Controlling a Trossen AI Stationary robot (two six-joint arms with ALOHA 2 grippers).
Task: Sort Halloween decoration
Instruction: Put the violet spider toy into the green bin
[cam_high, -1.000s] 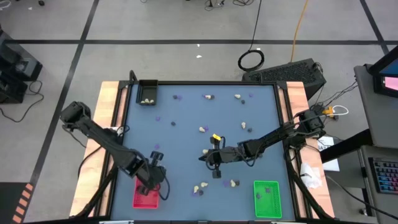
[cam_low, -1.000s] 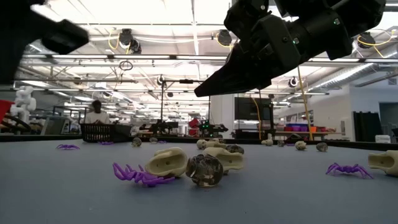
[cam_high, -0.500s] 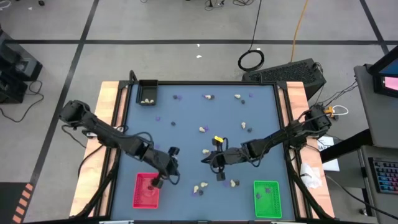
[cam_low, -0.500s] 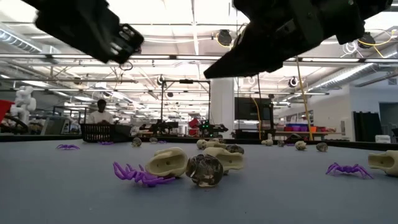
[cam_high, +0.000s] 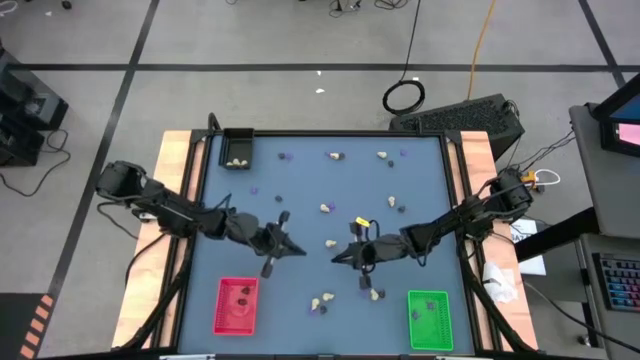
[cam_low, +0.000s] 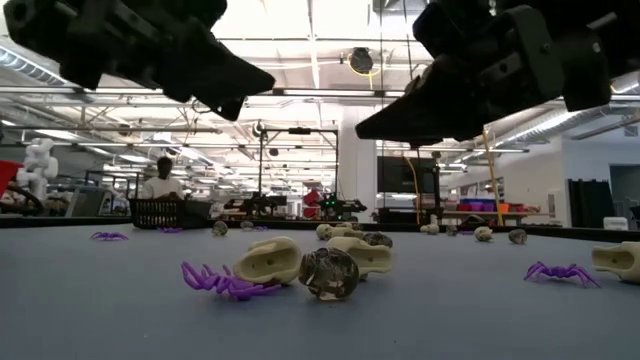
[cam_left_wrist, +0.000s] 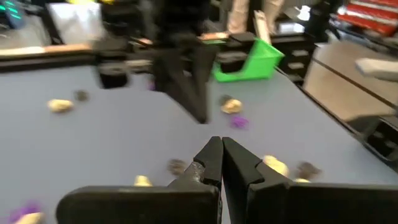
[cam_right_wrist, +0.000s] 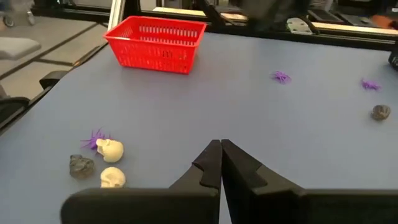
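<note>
Claws clenched and empty: my left claw (cam_high: 298, 250) and right claw (cam_high: 337, 259) hover mid-counter (cam_high: 300, 170), tips facing, above scattered trinkets (cam_high: 322, 303).

In the left wrist view everything is smeared: the bright green rectangular plastic tray (cam_left_wrist: 247, 61) has soft edges, and the small cream lumps (cam_left_wrist: 60, 106) show no shape (skulls or not, I cannot tell).

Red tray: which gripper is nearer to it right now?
Left. The left gripper hangs above the table just up and to the right of the red tray, jaws shut. The right gripper is farther right, near mid-table, also shut.
</note>
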